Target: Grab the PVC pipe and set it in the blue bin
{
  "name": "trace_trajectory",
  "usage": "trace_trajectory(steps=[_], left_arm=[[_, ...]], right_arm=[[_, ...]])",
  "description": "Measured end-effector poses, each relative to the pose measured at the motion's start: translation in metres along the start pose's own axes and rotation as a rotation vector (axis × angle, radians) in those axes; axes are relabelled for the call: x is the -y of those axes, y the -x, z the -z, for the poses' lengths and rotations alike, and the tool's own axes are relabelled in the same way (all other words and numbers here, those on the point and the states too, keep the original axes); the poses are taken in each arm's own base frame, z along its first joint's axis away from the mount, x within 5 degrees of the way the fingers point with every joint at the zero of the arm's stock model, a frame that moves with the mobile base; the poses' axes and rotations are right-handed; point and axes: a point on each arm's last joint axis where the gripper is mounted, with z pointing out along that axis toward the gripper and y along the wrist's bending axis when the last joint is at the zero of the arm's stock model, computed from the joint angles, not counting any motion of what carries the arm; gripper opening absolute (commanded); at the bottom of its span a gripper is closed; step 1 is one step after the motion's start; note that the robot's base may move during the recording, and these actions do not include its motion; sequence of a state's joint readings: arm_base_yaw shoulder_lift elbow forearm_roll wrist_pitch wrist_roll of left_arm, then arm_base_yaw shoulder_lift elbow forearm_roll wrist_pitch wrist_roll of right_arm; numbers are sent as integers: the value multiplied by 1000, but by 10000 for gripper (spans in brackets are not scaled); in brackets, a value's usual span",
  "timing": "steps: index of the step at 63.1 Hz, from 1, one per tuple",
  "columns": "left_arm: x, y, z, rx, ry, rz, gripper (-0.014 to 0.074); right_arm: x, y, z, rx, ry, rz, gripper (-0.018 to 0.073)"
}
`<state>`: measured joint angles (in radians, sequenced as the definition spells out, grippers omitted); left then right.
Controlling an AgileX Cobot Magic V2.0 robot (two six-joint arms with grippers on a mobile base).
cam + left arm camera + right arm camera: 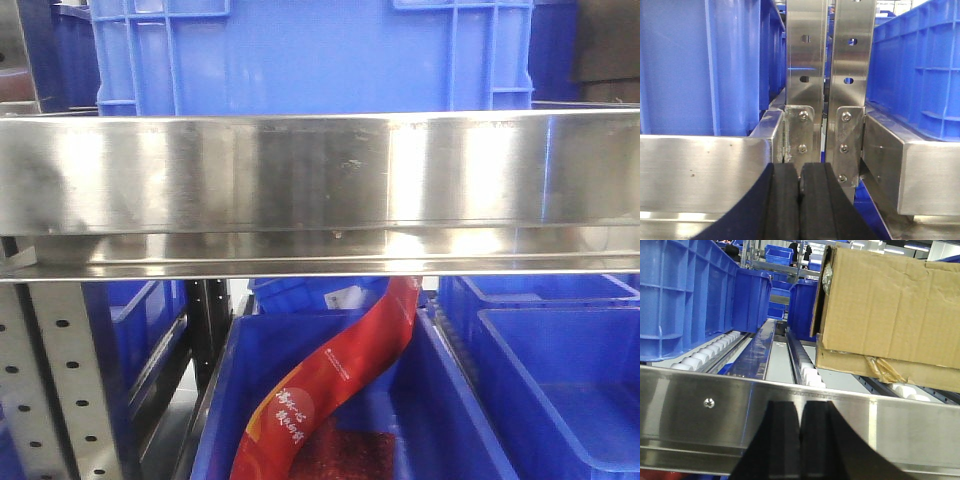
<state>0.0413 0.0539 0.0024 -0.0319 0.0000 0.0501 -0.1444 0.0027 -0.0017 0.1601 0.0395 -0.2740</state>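
Note:
No PVC pipe shows in any view. Blue bins show: one (310,50) on the steel shelf rail (320,190) in the front view, one below (330,400) holding a red snack bag (340,380), and another at the lower right (560,380). My left gripper (800,172) is shut and empty, facing the steel uprights (830,75) between two blue bins. My right gripper (800,412) is shut and empty, in front of a steel rail (800,420). Neither gripper shows in the front view.
A cardboard box (885,310) sits on the roller shelf at the right of the right wrist view, with a large blue bin (685,295) on the left and white rollers (807,370) between. A perforated steel post (60,400) stands at the lower left.

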Motion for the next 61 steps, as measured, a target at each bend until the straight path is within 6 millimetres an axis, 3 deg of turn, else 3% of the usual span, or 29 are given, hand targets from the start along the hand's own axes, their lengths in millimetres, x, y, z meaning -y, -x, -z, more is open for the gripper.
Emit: trace_trajectory(steps=[61], left_arm=[[0, 0, 0, 0, 0, 0, -111]], right_arm=[[0, 1, 0, 7, -2, 2, -162]])
